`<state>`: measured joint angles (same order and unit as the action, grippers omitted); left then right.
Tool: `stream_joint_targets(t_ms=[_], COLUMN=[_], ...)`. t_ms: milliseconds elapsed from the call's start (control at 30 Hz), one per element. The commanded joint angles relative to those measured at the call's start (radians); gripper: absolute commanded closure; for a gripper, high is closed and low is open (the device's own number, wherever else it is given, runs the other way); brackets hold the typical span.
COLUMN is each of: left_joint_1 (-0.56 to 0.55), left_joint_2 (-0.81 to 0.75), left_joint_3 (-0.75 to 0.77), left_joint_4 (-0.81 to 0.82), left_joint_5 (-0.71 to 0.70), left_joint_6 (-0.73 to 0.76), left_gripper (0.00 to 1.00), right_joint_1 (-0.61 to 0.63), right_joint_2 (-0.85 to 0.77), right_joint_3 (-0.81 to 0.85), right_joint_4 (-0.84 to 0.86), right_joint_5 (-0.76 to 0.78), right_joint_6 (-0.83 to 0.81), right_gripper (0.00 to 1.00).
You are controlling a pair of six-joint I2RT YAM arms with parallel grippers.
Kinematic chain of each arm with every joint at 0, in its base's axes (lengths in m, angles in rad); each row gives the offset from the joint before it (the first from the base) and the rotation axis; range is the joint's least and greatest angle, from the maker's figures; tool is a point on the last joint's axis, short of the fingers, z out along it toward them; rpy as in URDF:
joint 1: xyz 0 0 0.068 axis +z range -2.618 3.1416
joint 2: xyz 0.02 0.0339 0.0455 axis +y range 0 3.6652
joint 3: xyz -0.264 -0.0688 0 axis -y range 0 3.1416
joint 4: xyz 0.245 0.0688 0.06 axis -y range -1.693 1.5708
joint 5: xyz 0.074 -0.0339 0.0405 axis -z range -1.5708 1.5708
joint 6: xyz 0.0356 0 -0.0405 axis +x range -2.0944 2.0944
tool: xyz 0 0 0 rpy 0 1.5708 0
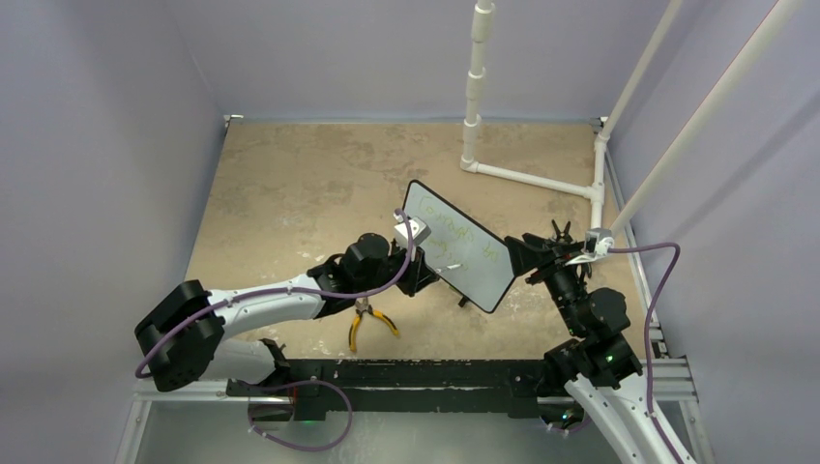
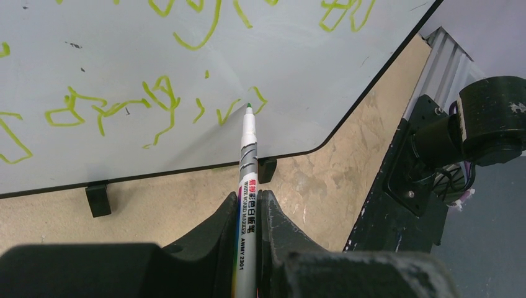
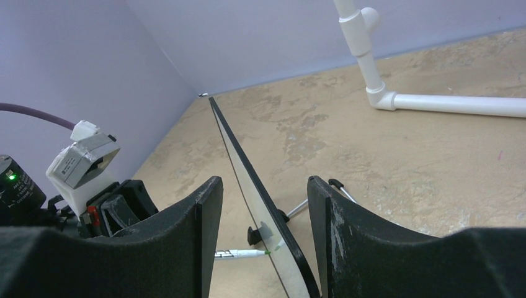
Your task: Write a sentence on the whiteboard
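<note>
Left gripper [image 2: 249, 195] is clamped on the green marker [image 2: 247, 161], tip at the sentence [image 2: 111, 108] on the upright whiteboard [image 2: 298, 56]. My right gripper [image 3: 262, 183] straddles its edge, jaws apart: excess pressure may topple it.

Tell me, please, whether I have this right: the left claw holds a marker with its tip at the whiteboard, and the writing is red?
Not quite: the writing is green, not red, as the left wrist view shows. The left claw does hold the marker, tip at the whiteboard.
</note>
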<state>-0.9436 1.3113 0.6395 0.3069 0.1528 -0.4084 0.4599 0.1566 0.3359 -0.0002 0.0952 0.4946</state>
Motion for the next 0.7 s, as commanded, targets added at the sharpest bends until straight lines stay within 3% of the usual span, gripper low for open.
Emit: stream_joint_targets(t_ms=[0, 667], left_joint_1=[0.0, 0.0], left_joint_2=[0.014, 0.023], left_joint_3=[0.045, 0.0], left_joint_4=[0.069, 0.039], left_joint_5=[0.01, -0.02], left_joint_6=[0.009, -0.011], left_gripper=[1.0, 1.0], right_joint_1=[0.004, 0.004], right_joint_2=[-0.005, -0.005], right_joint_3=[0.005, 0.005], right_joint_4=[0.011, 0.011], right_joint_5=[0.015, 0.017], right_joint_6=[-0.004, -0.002], right_gripper=[0.44, 0.44])
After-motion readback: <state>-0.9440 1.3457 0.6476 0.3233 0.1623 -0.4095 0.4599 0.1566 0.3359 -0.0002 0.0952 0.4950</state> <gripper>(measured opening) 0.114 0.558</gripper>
